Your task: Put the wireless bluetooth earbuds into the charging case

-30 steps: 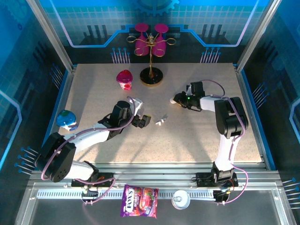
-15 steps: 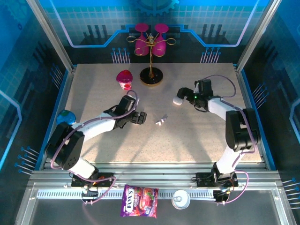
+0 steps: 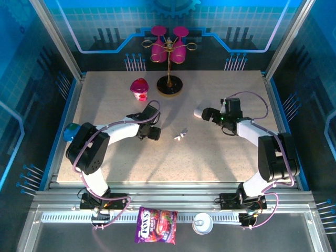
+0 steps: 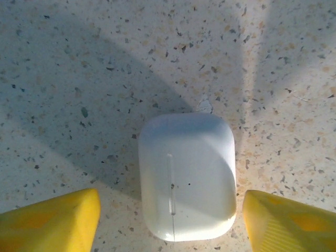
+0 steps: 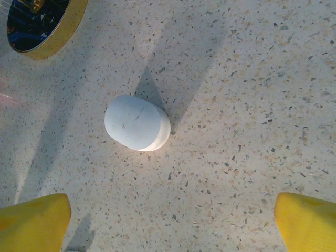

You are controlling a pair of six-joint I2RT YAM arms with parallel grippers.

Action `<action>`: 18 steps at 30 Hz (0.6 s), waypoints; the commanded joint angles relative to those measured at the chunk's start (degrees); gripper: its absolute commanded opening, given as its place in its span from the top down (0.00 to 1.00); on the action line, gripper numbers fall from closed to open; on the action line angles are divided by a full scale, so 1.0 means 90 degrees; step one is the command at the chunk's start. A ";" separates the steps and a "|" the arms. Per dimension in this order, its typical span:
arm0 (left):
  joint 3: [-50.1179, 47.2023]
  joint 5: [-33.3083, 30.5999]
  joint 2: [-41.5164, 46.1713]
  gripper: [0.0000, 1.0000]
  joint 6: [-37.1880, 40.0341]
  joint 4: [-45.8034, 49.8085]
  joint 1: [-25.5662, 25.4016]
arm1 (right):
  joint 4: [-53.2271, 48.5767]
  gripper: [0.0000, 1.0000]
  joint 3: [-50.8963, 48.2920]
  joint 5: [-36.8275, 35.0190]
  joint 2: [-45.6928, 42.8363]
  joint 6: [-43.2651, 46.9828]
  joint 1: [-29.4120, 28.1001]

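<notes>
Left wrist shows the left gripper point(image 4: 171, 210) open astride a white charging case point(image 4: 186, 176), not touching. Right gripper point(image 5: 172, 210) gapes open near a second case point(image 5: 137, 122).

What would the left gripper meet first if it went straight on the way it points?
The white case, lying squarely ahead of the left gripper; depth is unclear, but it probably comes before the table beneath it.

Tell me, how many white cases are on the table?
2. The first case lies between the left end effector's fingers. The second case sits on the table ahead of the right end effector, near the stand's round base. Others may be hidden.
</notes>
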State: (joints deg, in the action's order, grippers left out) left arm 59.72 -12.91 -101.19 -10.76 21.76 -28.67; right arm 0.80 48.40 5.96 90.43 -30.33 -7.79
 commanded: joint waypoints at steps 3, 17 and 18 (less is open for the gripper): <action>0.0230 -0.0040 -0.0166 0.38 -0.0074 0.0267 -0.0061 | -0.0019 0.00 -0.0044 -0.0087 -0.0185 0.0127 0.0094; 0.0345 0.0064 -0.0433 0.49 0.0036 0.0330 -0.0078 | -0.0173 0.01 -0.0056 0.0198 -0.0494 0.0013 0.0094; 0.0351 0.0071 -0.0428 0.53 0.0044 0.0327 -0.0093 | -0.0193 0.01 -0.0056 0.0187 -0.0523 0.0019 0.0091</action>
State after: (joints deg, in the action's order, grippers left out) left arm 61.39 -12.62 -104.16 -10.66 22.90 -29.06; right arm 0.51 48.40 6.66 87.64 -30.37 -7.79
